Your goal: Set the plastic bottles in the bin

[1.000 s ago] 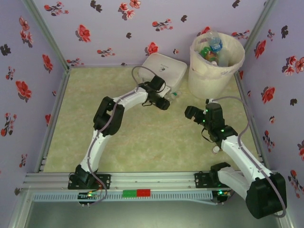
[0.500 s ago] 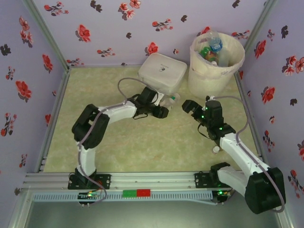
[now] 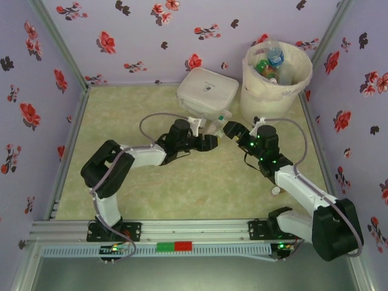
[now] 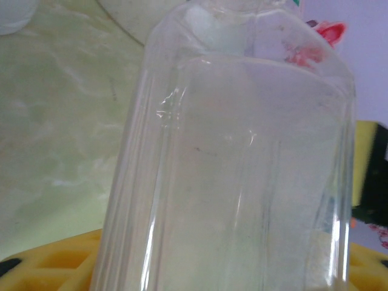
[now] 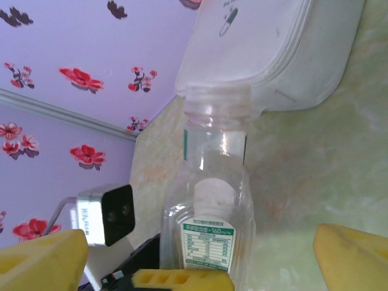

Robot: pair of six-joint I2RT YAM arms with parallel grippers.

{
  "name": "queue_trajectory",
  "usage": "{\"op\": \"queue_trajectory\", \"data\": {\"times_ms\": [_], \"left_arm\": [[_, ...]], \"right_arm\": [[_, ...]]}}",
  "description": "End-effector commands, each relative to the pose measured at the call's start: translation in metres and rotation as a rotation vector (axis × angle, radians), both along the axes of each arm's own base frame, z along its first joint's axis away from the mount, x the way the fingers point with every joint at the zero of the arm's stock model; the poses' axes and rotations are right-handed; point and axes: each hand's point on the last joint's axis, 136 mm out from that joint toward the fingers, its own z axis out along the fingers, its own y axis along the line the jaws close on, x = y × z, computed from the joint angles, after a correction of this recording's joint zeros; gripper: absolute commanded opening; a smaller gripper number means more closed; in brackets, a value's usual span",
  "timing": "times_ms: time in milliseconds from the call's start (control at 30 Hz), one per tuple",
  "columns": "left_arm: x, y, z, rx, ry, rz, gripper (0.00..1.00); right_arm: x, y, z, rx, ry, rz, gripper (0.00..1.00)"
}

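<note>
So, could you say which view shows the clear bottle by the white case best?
The right wrist view: the clear bottle shows from uncapped neck to label. The left wrist view catches its wall too close up; the top external view shows it small, near the white case.

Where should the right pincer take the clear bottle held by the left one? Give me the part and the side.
On the clear bottle, the bare shoulder between the open neck and the label is probably best; the left pincer clamps the lower body. Come from the neck end, open right pincer straddling its sides.
</note>
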Motion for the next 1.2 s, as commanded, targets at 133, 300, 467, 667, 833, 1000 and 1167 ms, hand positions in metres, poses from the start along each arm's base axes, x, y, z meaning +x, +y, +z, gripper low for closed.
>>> {"op": "queue_trajectory", "data": {"times_ms": [133, 300, 467, 667, 833, 1000, 1167], "left_arm": [[-0.025, -0.016, 0.05, -0.112, -0.102, -0.076, 0.41], [-0.028, -0.02, 0.047, -0.086, -0.107, -0.09, 0.42], [-0.035, -0.026, 0.045, -0.044, -0.126, -0.12, 0.43], [-0.035, -0.023, 0.047, -0.018, -0.14, -0.112, 0.48], [-0.036, -0.022, 0.053, -0.02, -0.141, -0.109, 0.77], [-0.037, -0.01, 0.051, -0.005, -0.135, -0.07, 1.0], [-0.026, 0.02, 0.042, 0.084, -0.124, 0.042, 1.0]], "right_arm": [[0.005, 0.017, 0.0, 0.026, -0.016, 0.051, 0.86], [0.0, 0.026, 0.001, 0.038, -0.016, 0.084, 0.74], [-0.001, 0.028, -0.002, 0.035, -0.006, 0.087, 0.72], [-0.001, 0.026, 0.0, 0.036, -0.013, 0.079, 0.5], [-0.001, 0.022, 0.0, 0.014, -0.027, 0.063, 0.43], [0.003, -0.002, 0.004, -0.127, -0.053, -0.004, 0.43], [0.007, -0.037, 0.031, -0.221, -0.104, -0.083, 0.43]]}}
